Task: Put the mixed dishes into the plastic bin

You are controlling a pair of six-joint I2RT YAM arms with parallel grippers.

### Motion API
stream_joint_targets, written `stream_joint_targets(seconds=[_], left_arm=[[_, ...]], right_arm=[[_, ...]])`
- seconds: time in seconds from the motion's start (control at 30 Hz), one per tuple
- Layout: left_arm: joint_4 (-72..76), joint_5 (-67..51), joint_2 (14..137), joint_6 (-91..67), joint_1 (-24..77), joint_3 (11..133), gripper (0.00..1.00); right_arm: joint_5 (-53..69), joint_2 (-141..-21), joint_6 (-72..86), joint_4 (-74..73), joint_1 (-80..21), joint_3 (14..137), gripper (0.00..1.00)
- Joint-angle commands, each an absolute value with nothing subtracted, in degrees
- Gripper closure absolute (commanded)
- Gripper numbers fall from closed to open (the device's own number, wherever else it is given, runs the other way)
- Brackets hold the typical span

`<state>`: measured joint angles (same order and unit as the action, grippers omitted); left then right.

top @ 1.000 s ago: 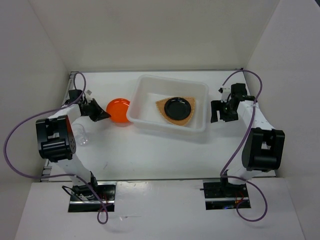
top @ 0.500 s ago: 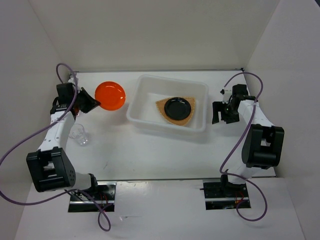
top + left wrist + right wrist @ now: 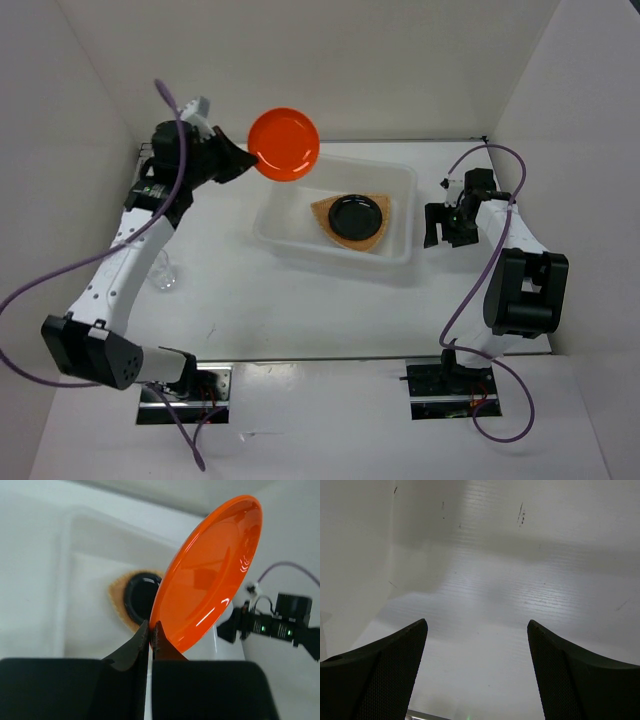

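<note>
A single clear cup (image 3: 165, 276) stands on the table at the far left, beside the raised left arm and well apart from the bin. No second cup can be seen.

The left gripper (image 3: 243, 160) is clamped on the near rim of the small orange plate (image 3: 285, 144). In the wrist view its two fingertips (image 3: 145, 634) pinch the edge with almost no gap between them. A second ago this plate lay on the table just left of the bin. Now it is in the air, tilted up on its edge, above the bin's far left corner.

The white plastic bin (image 3: 330, 255) sits in the middle of the table. Inside it lies the tan woven plate (image 3: 322, 215), with the small black plate (image 3: 357, 214) resting on top.

The right gripper (image 3: 437, 225) has not moved. It hangs just beside the bin's right wall with its jaws spread wide, holding nothing.

The lift appears to be over and the carry is almost finished. The orange plate probably needs lowering and releasing into the bin. After that, the cup on the left would still be outside it.
</note>
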<state>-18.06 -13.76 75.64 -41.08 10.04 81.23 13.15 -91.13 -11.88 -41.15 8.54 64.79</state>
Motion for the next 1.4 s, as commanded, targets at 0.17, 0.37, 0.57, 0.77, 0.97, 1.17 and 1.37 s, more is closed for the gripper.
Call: stream_joint_targets(seconds=[0.17,0.37,0.57,0.77,0.97,1.17,1.37], left_arm=[[-25.91,-13.28,98.32,-37.45,29.06,96.47,1.0],[-26.81,-10.81,108.71,-37.44,33.31,102.82,1.0],[-30.76,-9.32,118.47,-37.44,33.31,110.56,1.0],[-34.89,-8.26,129.17,-36.39,32.26,121.8,1.0],[-37.88,-6.59,134.11,-36.39,30.59,126.3,1.0],[-37.88,-5.98,136.66,-36.39,29.27,126.3,0.96],[-38.49,-5.37,136.67,-35.86,28.74,126.3,0.66]], right_arm=[[14.24,-90.18,-12.48,-40.08,8.88,64.6,0.14],[14.77,-89.65,-13.01,-40.61,9.4,64.6,0.14],[16.52,-89.65,-13.54,-40.61,9.4,64.6,0.14],[17.57,-89.65,-14.06,-41.13,9.4,64.6,0.14],[17.58,-89.13,-14.06,-41.13,9.4,65.13,0.14],[17.58,-89.12,-14.06,-41.13,9.4,65.13,0.14],[17.58,-89.12,-14.06,-41.13,9.4,65.13,0.14]])
